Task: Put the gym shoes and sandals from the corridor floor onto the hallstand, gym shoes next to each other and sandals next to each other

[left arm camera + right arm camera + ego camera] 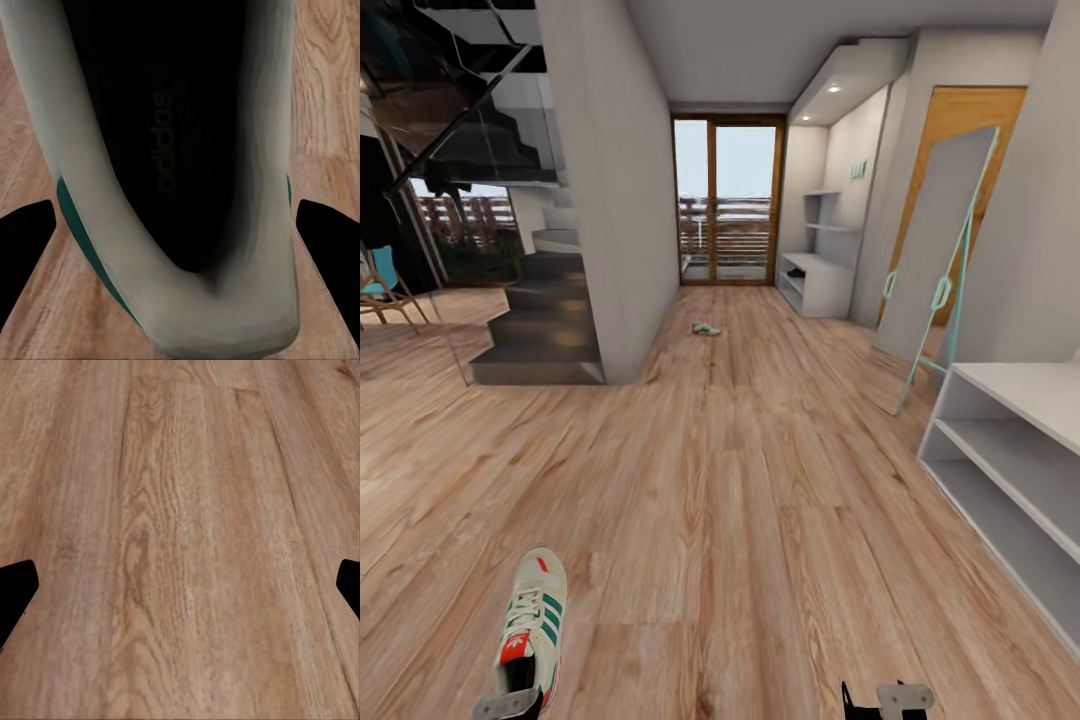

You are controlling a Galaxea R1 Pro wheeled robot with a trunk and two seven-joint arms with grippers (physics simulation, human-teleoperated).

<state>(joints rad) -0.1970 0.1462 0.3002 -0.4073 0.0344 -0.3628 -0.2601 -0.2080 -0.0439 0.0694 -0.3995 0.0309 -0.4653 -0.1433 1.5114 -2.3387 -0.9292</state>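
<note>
One cream-white gym shoe (pixel 532 625) with green stripes is at the lower left of the head view, toe pointing away. My left gripper (pixel 505 706) is at its heel. In the left wrist view the shoe's heel and dark opening (pixel 172 187) sit between the two black fingers (pixel 26 251), which press its sides. The second gym shoe (pixel 706 329) lies far down the corridor floor (pixel 760 480). The hallstand (pixel 815 280) stands at the far right by the glass door, with a small dark thing (pixel 792 270) in its low open cubby. My right gripper (pixel 882 700) is open over bare planks (pixel 180 540).
A low white shelf unit (pixel 1010 440) stands close on the right. A tall leaning mirror (pixel 932 260) with a teal frame is beyond it. A staircase (pixel 545 330) and a wall corner (pixel 610 200) flank the left side.
</note>
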